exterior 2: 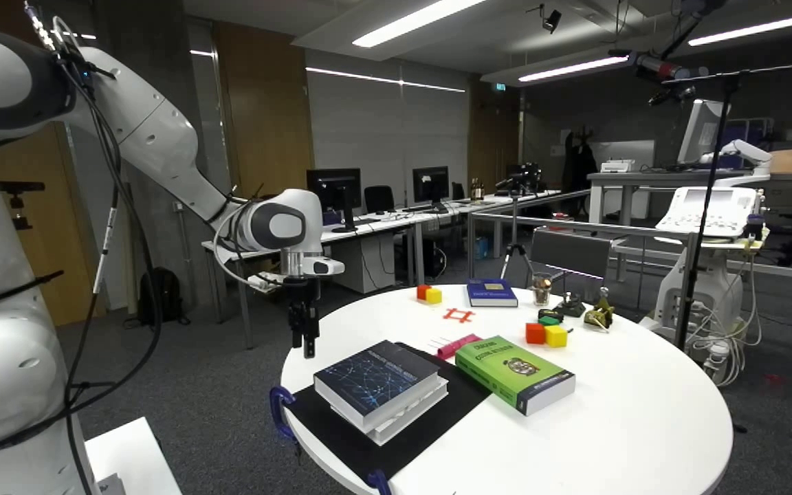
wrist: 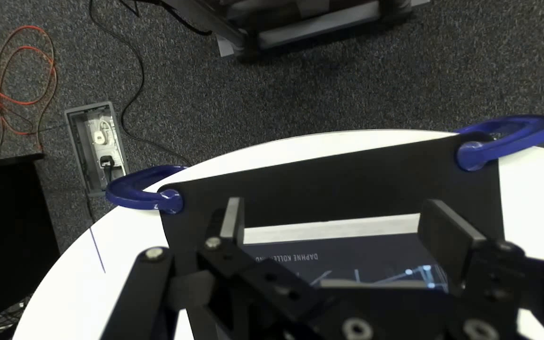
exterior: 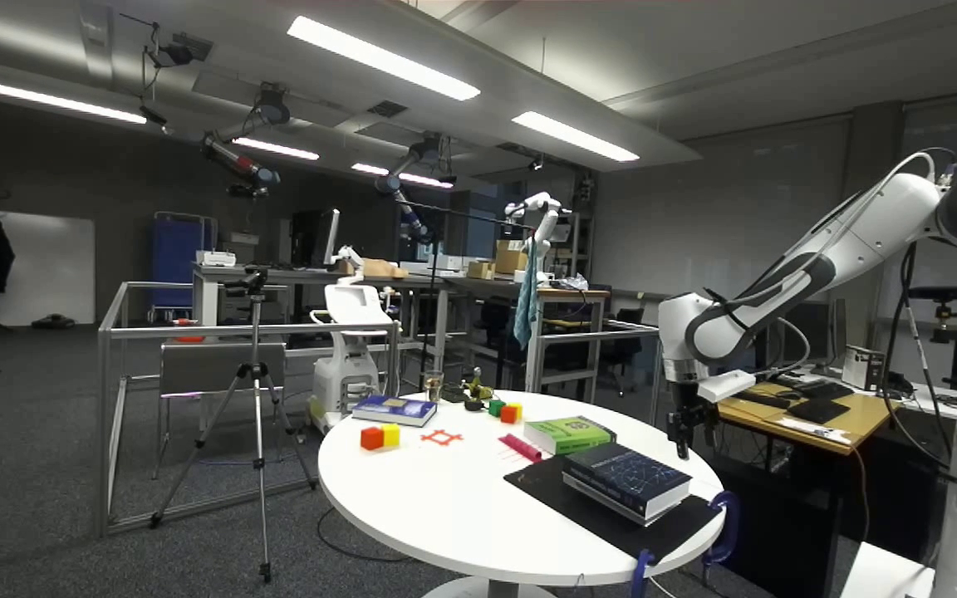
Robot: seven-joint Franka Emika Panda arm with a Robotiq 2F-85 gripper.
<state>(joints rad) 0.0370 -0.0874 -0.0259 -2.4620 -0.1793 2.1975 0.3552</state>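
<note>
The hand [wrist: 333, 219] is spread, empty; the dark-blue, network-patterned hardback book [exterior 2: 377, 377] lies near and below it. Any descent is best slow, squared to its edges, clear of the blue C-shaped clamps [wrist: 513, 144].

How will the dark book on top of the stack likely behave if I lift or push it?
The dark book looks thick, so it's probably heavy when lifted. Lying flat, it seems unlikely to tip or roll. Resting on the lower book, it may slide across that one when pushed.

Lower book [exterior 2: 412, 412] mostly hidden
</note>
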